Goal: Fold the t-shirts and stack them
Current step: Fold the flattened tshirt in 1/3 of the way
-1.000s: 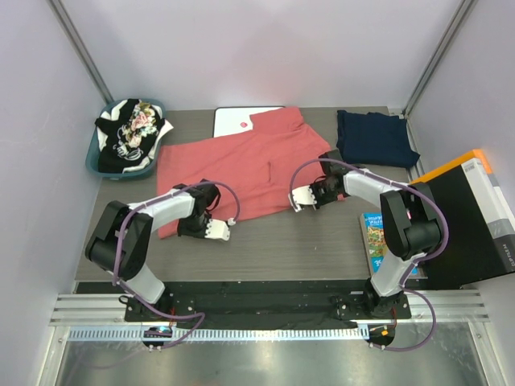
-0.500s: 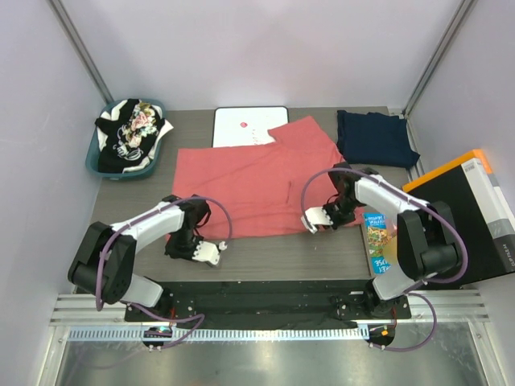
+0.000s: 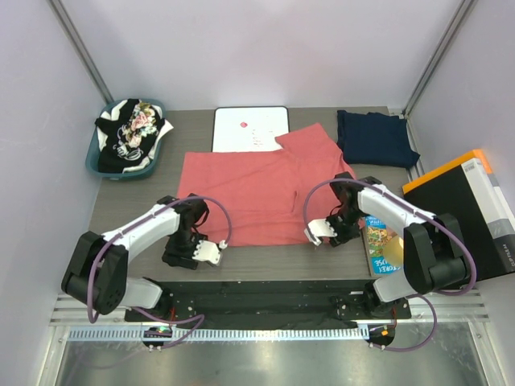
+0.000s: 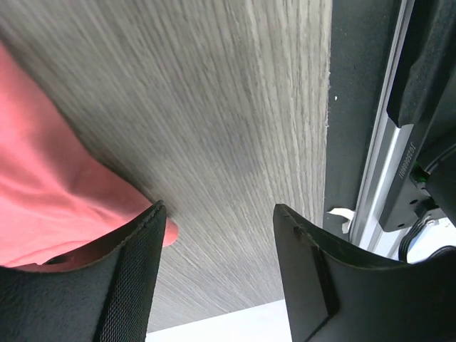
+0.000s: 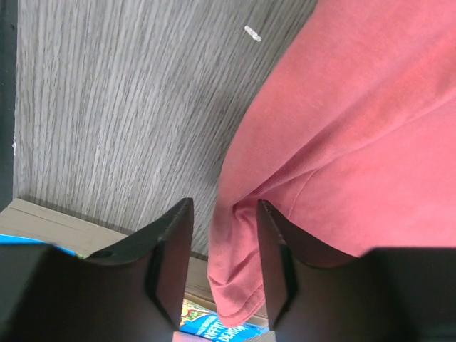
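L pincer (image 3: 208, 252) sits low over the surface (image 3: 265, 259), close to the arm bases, at the near-L corner of the salmon t-shirt (image 3: 249, 189). In the wrist view it gapes wide, w/ bare wood grain btwn the fingers (image 4: 125, 285) and nothing gripped. The shirt's corner lies against the inner face of one finger, touching it but not pinched.

R pincer (image 3: 320, 232) is at the shirt's near-R hem. Wrist view shows it only part-open, w/ a bunched fold of hem btwn the fingers (image 5: 171, 263). The cloth touches one finger and a sliver of gap shows at the other, so it isn't clamped. A colourful book (image 3: 378, 241) lies flat just beside that hem, to the R of the pincer. A black box w/ an orange edge (image 3: 471, 221) stands at the surface's R side, next to the book.

The salmon shirt lies spread across mid-surface, mostly flat, w/ a few creases near the R arm. One sleeve angles toward the far R. Its far edge meets the near rim of a white board (image 3: 251, 127).

Far R, a navy t-shirt (image 3: 376, 138) lies folded, just beside the salmon sleeve. Far L, a teal basket (image 3: 91, 157) holds a heap of t-shirts (image 3: 129, 133) in black, white and floral print, well apart from both pincers.
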Tool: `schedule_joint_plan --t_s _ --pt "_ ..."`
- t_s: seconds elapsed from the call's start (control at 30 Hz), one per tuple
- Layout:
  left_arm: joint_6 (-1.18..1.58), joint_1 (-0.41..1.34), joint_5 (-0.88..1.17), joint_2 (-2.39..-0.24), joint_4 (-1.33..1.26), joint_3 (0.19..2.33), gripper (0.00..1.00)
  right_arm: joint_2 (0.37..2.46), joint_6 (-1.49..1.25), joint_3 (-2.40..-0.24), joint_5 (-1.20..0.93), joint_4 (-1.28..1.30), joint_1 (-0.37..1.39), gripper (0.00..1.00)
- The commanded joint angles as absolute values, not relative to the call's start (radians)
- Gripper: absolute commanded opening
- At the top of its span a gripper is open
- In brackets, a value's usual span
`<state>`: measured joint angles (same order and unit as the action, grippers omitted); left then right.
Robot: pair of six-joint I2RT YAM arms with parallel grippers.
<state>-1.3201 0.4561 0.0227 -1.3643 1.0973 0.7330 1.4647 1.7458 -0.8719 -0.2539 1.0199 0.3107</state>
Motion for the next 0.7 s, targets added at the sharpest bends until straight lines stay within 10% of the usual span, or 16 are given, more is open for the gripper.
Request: schedule_joint_plan --t_s 0.0,0.67 --pt "-1.327 0.457 0.075 -1.342 1.094 0.77 0.63 1.46 1.701 -0.949 -0.247 1.029 0.319 0.48" --pt "-1.249 0.456 0.081 -1.353 0.922 0.773 0.59 1.629 1.582 -1.282 -0.207 0.962 0.316 0.48"
